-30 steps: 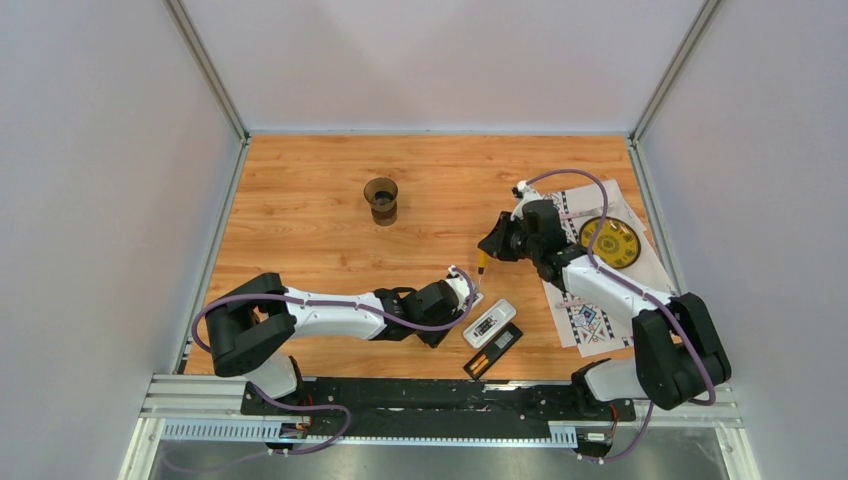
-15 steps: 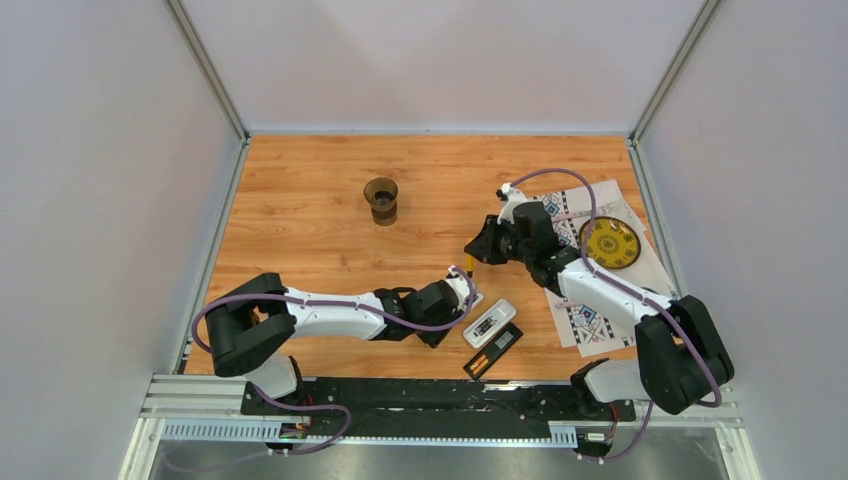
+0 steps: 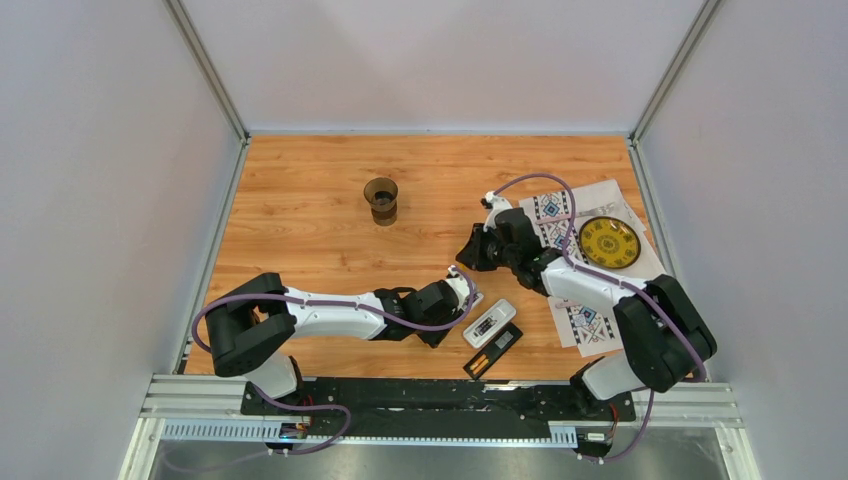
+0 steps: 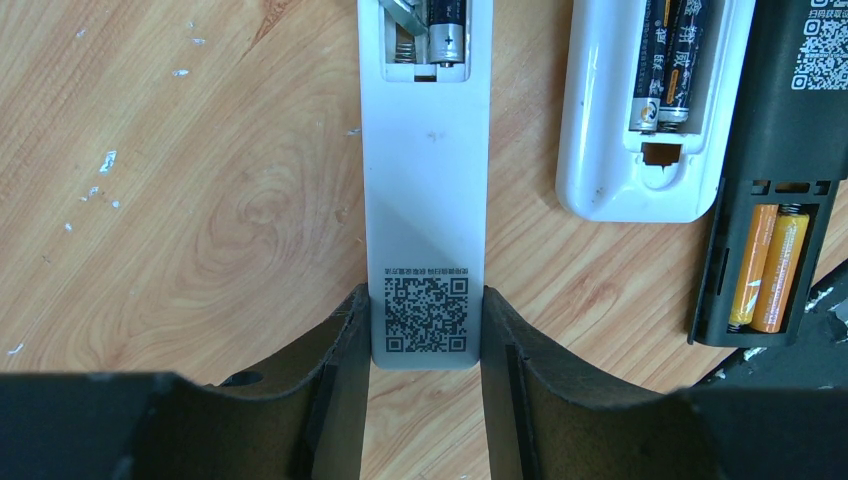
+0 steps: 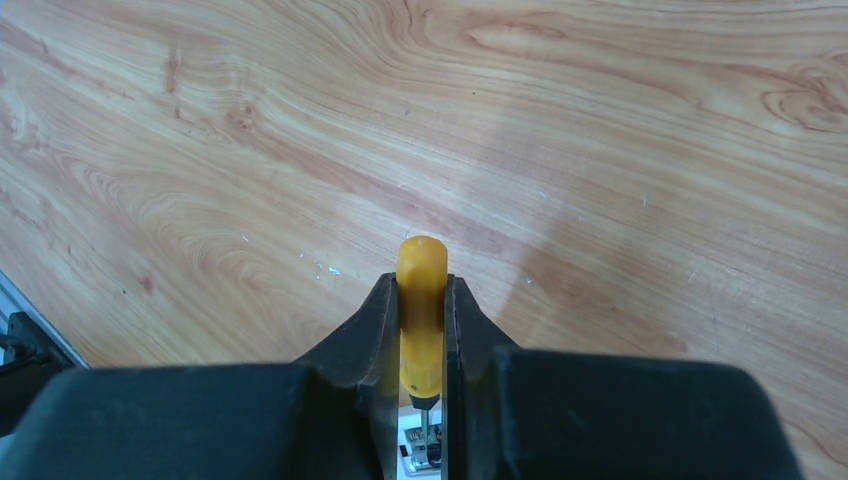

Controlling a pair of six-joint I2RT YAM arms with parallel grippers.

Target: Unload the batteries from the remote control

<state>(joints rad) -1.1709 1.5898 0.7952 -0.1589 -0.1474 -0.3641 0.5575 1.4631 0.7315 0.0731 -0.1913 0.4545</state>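
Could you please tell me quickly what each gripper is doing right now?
Left gripper: closed on the slim white remote, at its QR-code end.
Right gripper: closed on the yellow-handled screwdriver.

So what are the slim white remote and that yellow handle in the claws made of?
The slim white remote looks like matte moulded plastic: smooth, even surface with a printed square code. The yellow screwdriver handle is probably hard, slightly translucent plastic, smooth with a rounded tip; rubber cannot be ruled out.
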